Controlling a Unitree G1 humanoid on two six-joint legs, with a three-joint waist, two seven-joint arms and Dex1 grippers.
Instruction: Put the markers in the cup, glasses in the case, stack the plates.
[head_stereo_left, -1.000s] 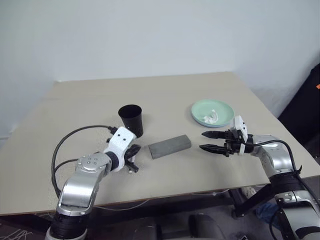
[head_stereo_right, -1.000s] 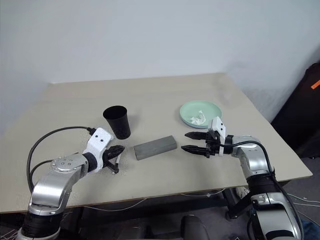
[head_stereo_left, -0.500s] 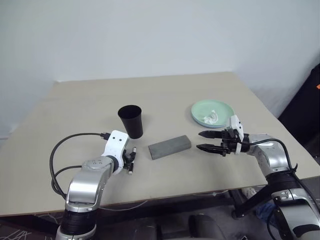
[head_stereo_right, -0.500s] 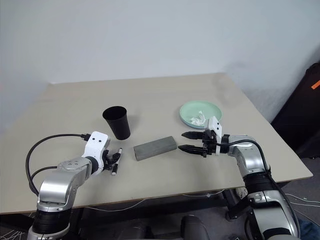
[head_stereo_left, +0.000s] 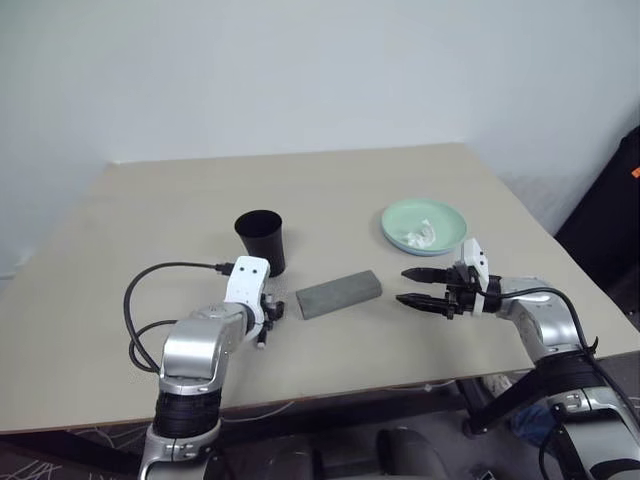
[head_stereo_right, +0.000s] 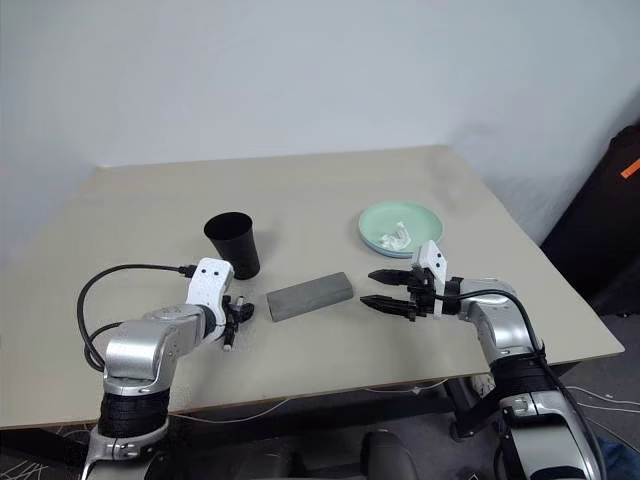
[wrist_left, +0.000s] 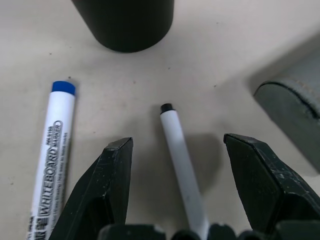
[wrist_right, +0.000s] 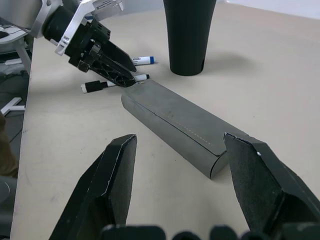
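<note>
Two white-barrelled markers (wrist_left: 182, 167), one blue-capped (wrist_left: 52, 145), one black-tipped.

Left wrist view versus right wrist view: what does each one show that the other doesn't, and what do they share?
Left wrist view, not the right: the WHITEBOARD MARKER print on the blue-capped marker, and a close look at the black-capped marker lying between the fingers of the open left gripper.

Right wrist view, not the left: the open right gripper and the full length of the closed case.

Both: the cup, both markers, the case, the left gripper and the table.
</note>
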